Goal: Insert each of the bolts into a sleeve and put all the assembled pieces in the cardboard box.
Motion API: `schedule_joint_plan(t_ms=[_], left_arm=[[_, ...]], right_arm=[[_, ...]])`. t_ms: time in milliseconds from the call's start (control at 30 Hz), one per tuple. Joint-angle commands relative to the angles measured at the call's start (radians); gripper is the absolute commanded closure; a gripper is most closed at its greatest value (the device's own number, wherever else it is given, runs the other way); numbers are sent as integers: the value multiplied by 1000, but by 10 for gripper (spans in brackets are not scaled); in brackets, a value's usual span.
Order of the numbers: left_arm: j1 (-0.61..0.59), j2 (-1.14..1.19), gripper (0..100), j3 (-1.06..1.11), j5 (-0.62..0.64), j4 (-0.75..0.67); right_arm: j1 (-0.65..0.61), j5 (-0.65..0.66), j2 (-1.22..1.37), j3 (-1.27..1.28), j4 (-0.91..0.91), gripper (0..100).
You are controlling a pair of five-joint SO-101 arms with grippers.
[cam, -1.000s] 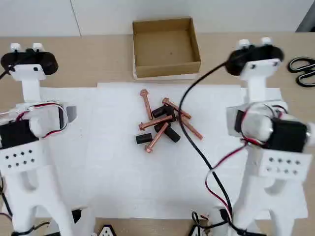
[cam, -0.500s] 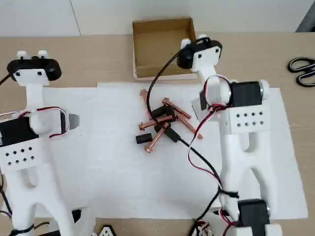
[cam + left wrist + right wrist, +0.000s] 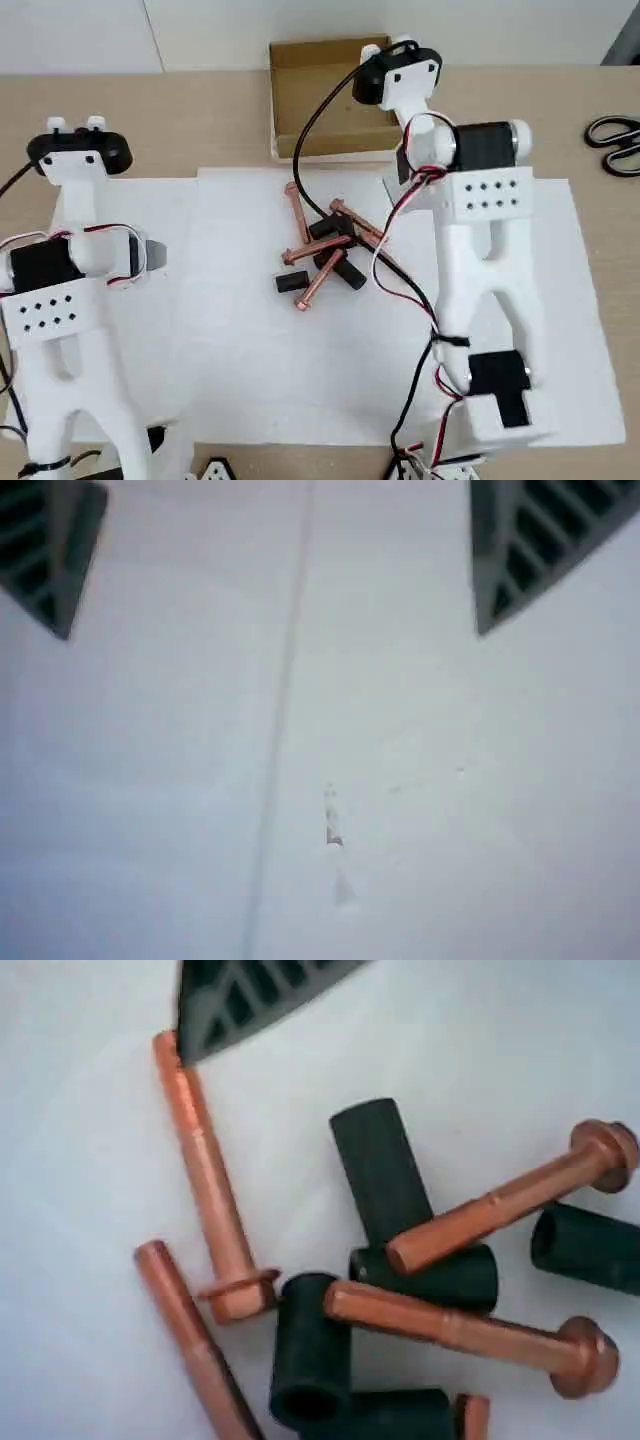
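Several copper bolts [image 3: 296,212] and black sleeves [image 3: 349,272] lie in a loose pile in the middle of the white sheet [image 3: 240,350]. In the right wrist view the bolts [image 3: 205,1175] and sleeves [image 3: 378,1165] lie crossed over each other, none of them assembled. My right gripper [image 3: 396,188] hangs over the pile's right edge, and its dark tip [image 3: 190,1048] is beside the end of one bolt. The left gripper [image 3: 152,255] is at the sheet's left side, open over bare sheet [image 3: 290,550]. The cardboard box [image 3: 272,100] stands behind the pile.
Black scissors [image 3: 615,135] lie at the table's far right edge. The right arm's cable [image 3: 310,130] crosses the box and loops over the pile. The sheet's near half holds no objects.
The right arm has swung from the table's right side in over the pile, its wrist now in front of the box. The left arm has shifted slightly.
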Motion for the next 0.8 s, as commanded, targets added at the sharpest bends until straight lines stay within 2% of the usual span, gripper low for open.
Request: schedule_joint_plan(t_ms=[0, 200, 333, 467, 567, 767], left_arm=[[2, -5, 754, -5, 2, -29], [2, 2, 754, -5, 3, -28], [2, -3, 754, -5, 57, -37], [2, 2, 754, -4, 49, -41], [2, 2, 754, -4, 46, -41], [2, 2, 754, -4, 46, -37]], right_arm=[[21, 8, 35, -78, 4, 801], [102, 5, 124, -158, -27, 798], [133, 2, 180, -160, -85, 798], [131, -60, 202, -160, -136, 798], [107, -84, 205, -158, -137, 798], [-16, -2, 206, -158, -99, 798]])
